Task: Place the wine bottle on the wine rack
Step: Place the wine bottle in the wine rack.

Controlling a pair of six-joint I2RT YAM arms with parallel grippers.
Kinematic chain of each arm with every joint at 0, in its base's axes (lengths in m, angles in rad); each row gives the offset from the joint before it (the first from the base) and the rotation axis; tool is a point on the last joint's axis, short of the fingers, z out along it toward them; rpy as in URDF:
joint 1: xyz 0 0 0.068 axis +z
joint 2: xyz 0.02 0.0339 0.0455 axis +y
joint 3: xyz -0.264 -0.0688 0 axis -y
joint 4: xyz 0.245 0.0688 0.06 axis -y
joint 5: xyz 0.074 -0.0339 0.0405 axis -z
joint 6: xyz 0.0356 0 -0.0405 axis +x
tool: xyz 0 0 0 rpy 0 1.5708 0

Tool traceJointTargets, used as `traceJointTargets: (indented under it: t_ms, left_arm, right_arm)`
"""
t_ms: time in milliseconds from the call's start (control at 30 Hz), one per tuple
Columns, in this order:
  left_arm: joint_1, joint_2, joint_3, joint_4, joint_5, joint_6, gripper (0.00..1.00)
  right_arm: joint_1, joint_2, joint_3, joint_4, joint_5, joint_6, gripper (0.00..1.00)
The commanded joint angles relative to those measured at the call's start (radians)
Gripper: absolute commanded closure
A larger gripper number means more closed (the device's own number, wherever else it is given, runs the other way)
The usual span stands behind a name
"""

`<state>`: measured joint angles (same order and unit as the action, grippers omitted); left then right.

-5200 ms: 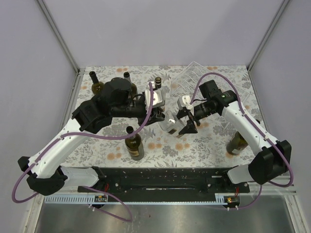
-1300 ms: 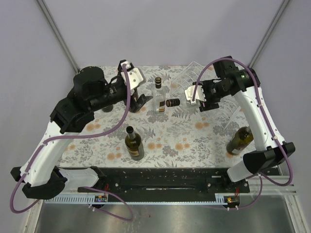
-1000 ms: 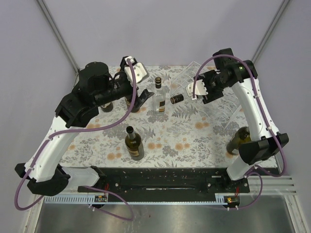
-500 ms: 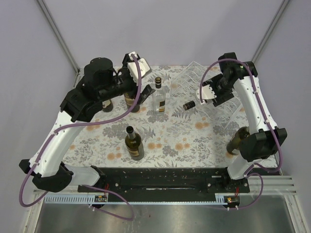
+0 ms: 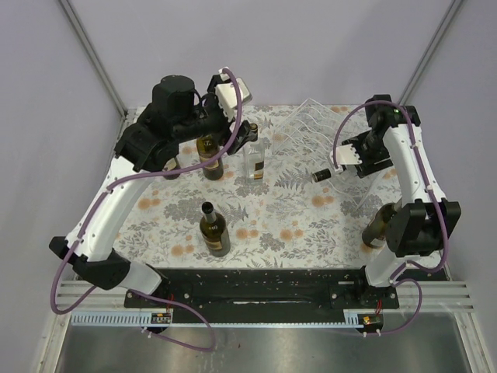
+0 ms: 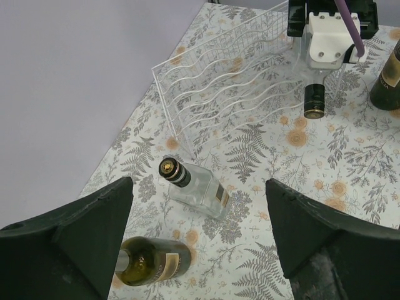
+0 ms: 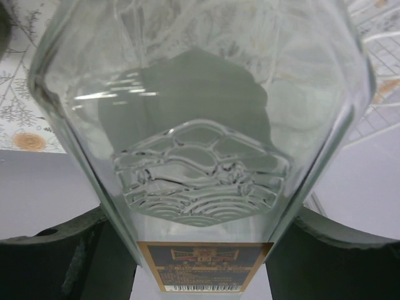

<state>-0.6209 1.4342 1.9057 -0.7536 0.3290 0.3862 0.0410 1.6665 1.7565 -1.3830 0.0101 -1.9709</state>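
Wine bottle (image 5: 324, 175): clear glass with a dark cap, lying level in the right gripper. The neck points toward mid-table and the body is over the rack's ribs; whether it touches them cannot be told.
Wine rack (image 5: 307, 124): see-through, with wavy ribs, at the far right of the floral table (image 5: 264, 210).
Right gripper (image 5: 351, 163): clamped across the bottle's body.
Left gripper (image 5: 239, 141): jaws spread wide, holding nothing, above a square clear bottle (image 6: 197, 187) and a green bottle (image 6: 153, 262).
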Motion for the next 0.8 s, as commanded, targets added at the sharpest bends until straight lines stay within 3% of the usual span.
traceJointTargets:
  t_ms: [0,533,767]
  left_arm:
    - [0.024,0.017,0.059,0.042,0.062,-0.023,0.09]
    - [0.101,0.071,0.082,0.060,0.142,-0.036,0.10]
    - [0.118,0.080,0.079,0.068,0.169,-0.036,0.10]
  right_arm:
    - [-0.018,-0.031,-0.009,-0.068,0.065,-0.401,1.00]
    - [-0.030,0.019,-0.026,0.119,0.016,-0.632,1.00]
    - [-0.032,0.078,0.032,0.121,-0.033,-0.638,1.00]
